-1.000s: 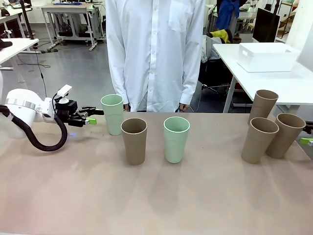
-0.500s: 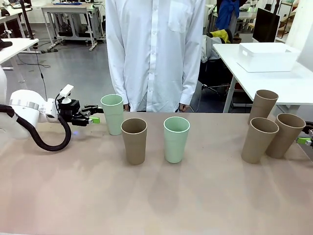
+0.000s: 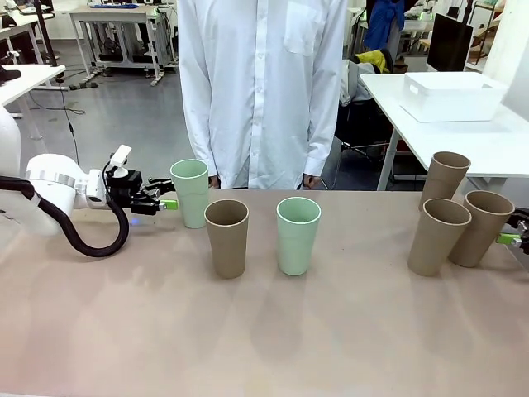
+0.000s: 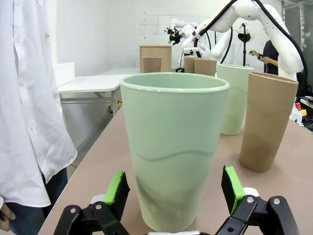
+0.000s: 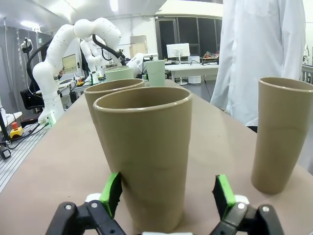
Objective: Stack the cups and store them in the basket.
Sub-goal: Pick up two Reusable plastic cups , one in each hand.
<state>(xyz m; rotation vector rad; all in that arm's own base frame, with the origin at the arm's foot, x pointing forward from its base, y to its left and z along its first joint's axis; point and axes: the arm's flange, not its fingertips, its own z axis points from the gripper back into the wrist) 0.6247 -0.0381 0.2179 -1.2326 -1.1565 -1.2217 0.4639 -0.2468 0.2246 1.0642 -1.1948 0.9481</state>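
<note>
Two mint cups point(image 3: 191, 193) point(image 3: 297, 235) and a brown cup point(image 3: 226, 237) stand at the table's middle left. Three brown cups point(image 3: 438, 236) point(image 3: 484, 228) point(image 3: 445, 178) cluster at the right. My left gripper point(image 3: 163, 199) is open, level with the far mint cup point(image 4: 173, 147), which stands just ahead of its green pads point(image 4: 117, 188). At the right edge, my right gripper point(image 3: 514, 238) is open right at a brown cup point(image 5: 144, 156); one pad point(image 5: 222, 196) stands off its wall. The white basket point(image 3: 453, 95) sits on another table, back right.
A person in a white shirt point(image 3: 260, 91) stands at the far edge, just behind the mint cups. The near half of the tan table point(image 3: 264, 339) is bare. A brown cup point(image 4: 266, 122) and a mint cup point(image 4: 237, 98) stand beyond the left gripper's cup.
My left gripper has slid right, bringing its fingertips up to the far mint cup. The right gripper has edged a little toward the brown cups. The brown cup at the right gripper has shifted slightly left; no other cup has moved.
</note>
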